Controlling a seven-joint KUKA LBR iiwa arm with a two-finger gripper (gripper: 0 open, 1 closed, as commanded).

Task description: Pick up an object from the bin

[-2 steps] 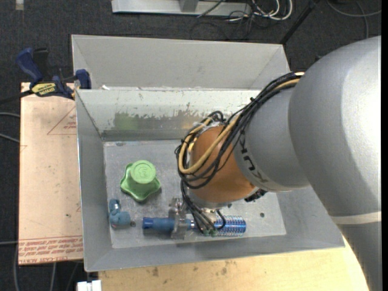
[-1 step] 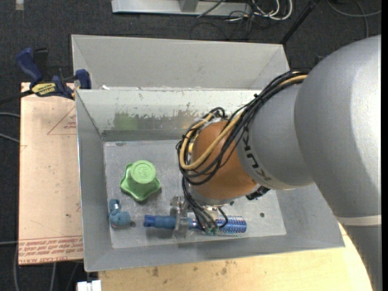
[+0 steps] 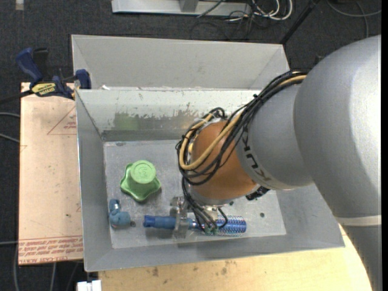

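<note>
My gripper [image 3: 180, 214] is low over the bin floor near the front wall, beneath the arm's orange cover. It stands right at the middle of a long blue tool [image 3: 159, 223], which lies flat along the front wall. The tool's blue handle sticks out to the left and its ribbed blue-and-white end [image 3: 234, 225] pokes out to the right. Whether the gripper holds the tool is hidden. A green upturned cup-like piece [image 3: 140, 179] sits a little to the upper left of the gripper. A small light-blue figure [image 3: 117, 216] lies in the front left corner.
The arm and its orange cover with cables hang over the bin's middle and right, hiding the floor there. The front wall is close below the gripper. Bare floor shows along the back wall and between the green piece and the left wall.
</note>
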